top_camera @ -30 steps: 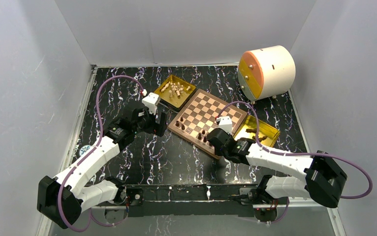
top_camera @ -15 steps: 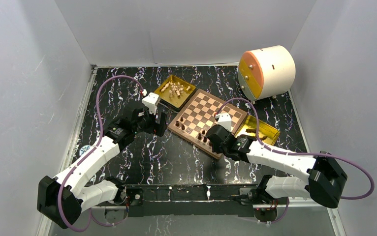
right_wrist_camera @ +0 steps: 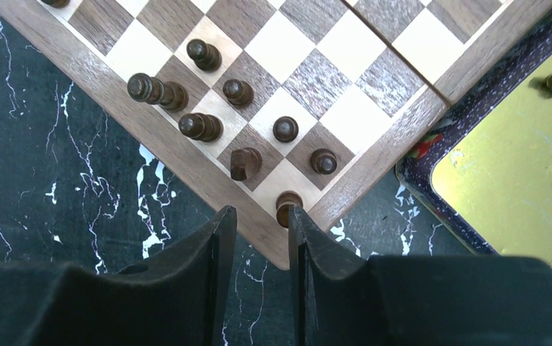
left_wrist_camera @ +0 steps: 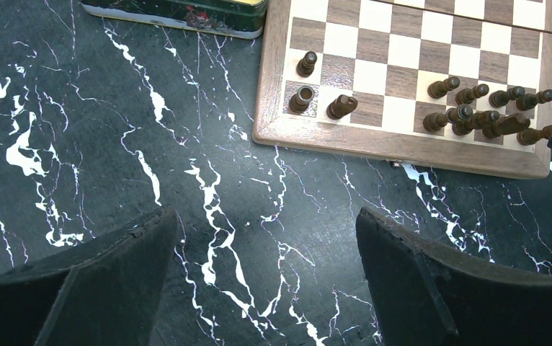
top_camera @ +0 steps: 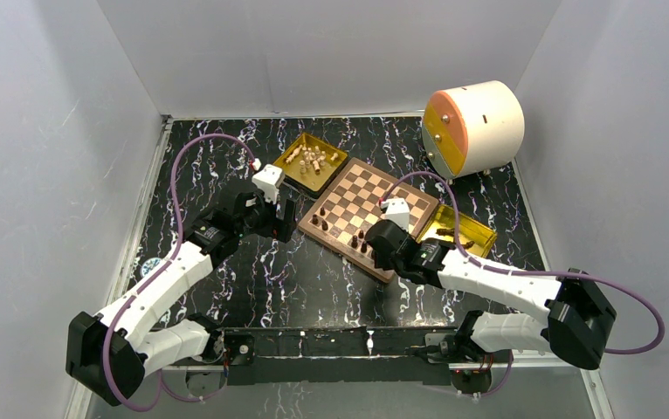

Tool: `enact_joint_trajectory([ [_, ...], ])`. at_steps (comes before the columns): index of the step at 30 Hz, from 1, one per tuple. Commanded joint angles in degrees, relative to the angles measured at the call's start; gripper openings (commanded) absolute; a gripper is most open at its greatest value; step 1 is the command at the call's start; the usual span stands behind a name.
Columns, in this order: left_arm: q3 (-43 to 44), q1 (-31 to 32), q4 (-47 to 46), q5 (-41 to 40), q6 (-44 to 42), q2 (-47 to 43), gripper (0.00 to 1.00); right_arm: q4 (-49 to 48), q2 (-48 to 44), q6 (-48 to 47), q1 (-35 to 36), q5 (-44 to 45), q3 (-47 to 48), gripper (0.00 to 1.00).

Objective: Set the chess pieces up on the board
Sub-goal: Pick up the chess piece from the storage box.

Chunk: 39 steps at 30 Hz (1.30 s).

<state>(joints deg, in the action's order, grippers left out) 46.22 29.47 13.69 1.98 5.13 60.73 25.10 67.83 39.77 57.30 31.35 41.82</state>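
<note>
Dark pieces (right_wrist_camera: pixel 285 129) stand along the near rows of the board (right_wrist_camera: pixel 331 86); both tools are empty.
The right tool (right_wrist_camera: pixel 261 210) hangs over the board's near corner. Its fingers are a narrow gap apart with nothing between them, and one tip is just beside the dark piece (right_wrist_camera: pixel 285 202) on the corner square. The left tool (left_wrist_camera: pixel 264 216) is spread wide, holding nothing, over the counter (left_wrist_camera: pixel 114 144) beside the board. Cream pieces (top_camera: pixel 313 160) lie in a gold tray (top_camera: pixel 324 176).

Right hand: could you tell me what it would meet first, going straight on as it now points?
Probably the near corner of the board, where a dark piece stands just ahead of the right hand; depth is hard to judge.
</note>
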Motion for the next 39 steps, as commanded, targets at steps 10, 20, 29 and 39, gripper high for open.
enact_joint_trajectory([
  [10, 0.4, 0.3, -0.3, 3.3, 0.1, 1.1, 0.92, -7.0, 0.2, -8.3, -16.5, -1.2, 8.4, 0.38],
  [20, 0.2, 0.3, -0.2, 1.7, -0.3, -0.1, 0.92, -6.9, 0.4, -7.1, -30.9, -5.0, 8.0, 0.36],
  [29, 0.1, 0.3, -0.5, 2.9, 0.1, -0.6, 0.91, -7.8, 1.0, -6.2, -38.2, -7.8, 4.2, 0.36],
  [39, -0.2, 1.3, -0.8, 3.1, 0.2, -0.8, 0.91, -11.3, 0.5, -25.4, -40.7, -8.0, 3.0, 0.39],
])
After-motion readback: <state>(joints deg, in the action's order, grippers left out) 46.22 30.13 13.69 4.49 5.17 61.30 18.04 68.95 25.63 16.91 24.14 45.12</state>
